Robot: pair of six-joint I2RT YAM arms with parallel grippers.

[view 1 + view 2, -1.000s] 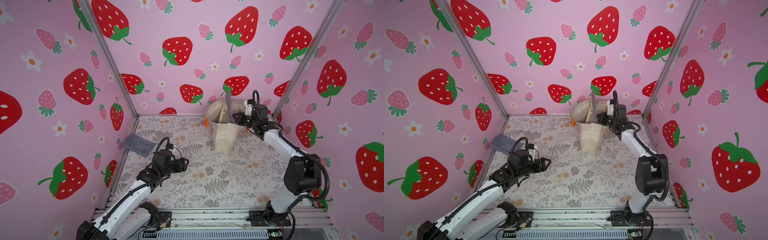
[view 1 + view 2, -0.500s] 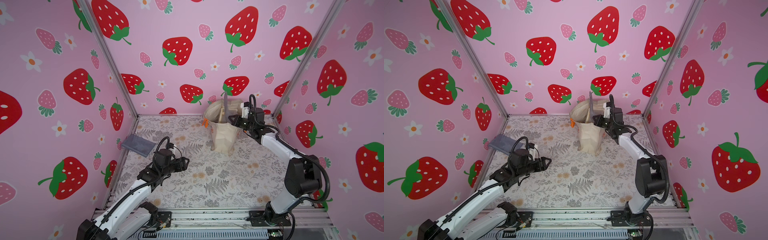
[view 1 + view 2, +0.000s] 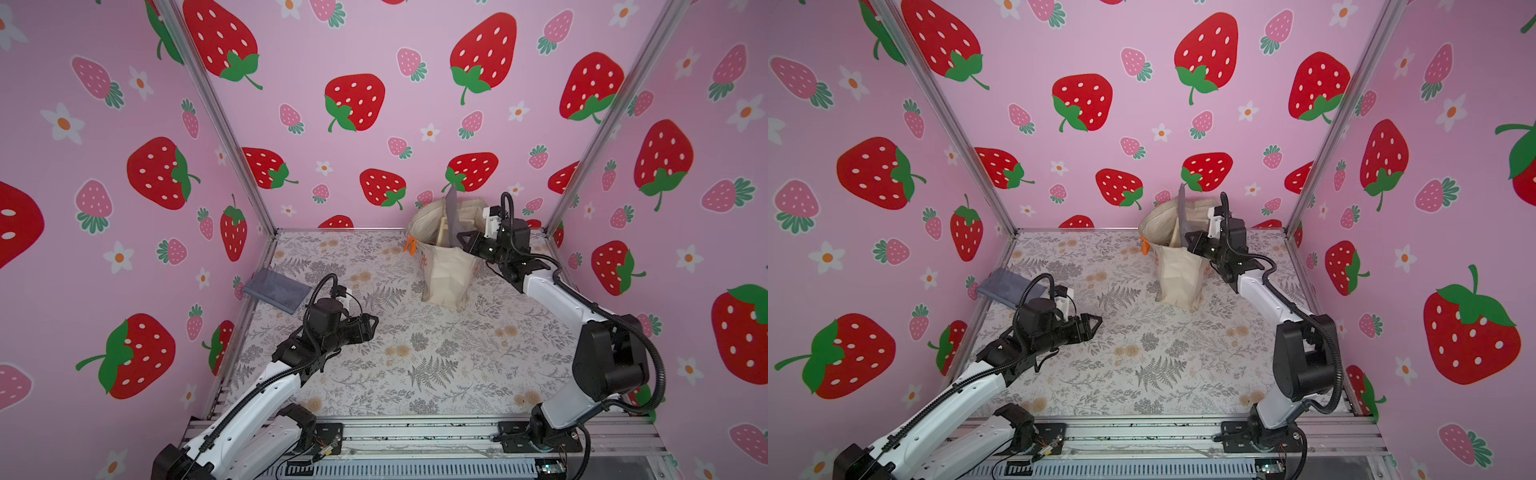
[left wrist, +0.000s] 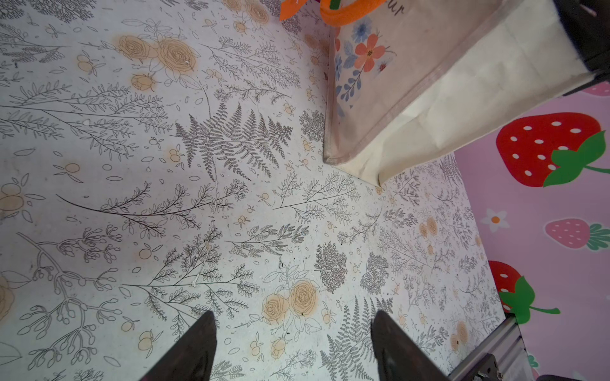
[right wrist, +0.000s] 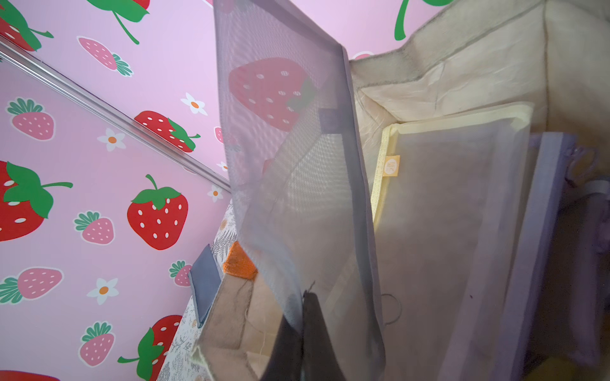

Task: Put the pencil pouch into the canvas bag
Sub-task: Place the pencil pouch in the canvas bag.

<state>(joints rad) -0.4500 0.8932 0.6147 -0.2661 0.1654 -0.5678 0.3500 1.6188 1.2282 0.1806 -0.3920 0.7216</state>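
Evidently the right gripper (image 5: 302, 306), pinched shut on the pouch (image 3: 452, 216), holds it upright over the mouth of the bag (image 3: 446, 270) near the back edge of the worktop (image 3: 415, 374), ready to drop, perhaps partly inside, while the left gripper (image 4: 293, 330) hangs wide and empty.

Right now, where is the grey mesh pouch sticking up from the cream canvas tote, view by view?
Top view: grey mesh pouch upright in the cream canvas tote's mouth, right of centre.
Top view: pouch likewise.
Left wrist: not in it.
Right wrist: pouch tall, centre.
Shared landmark: the tote's orange strap.
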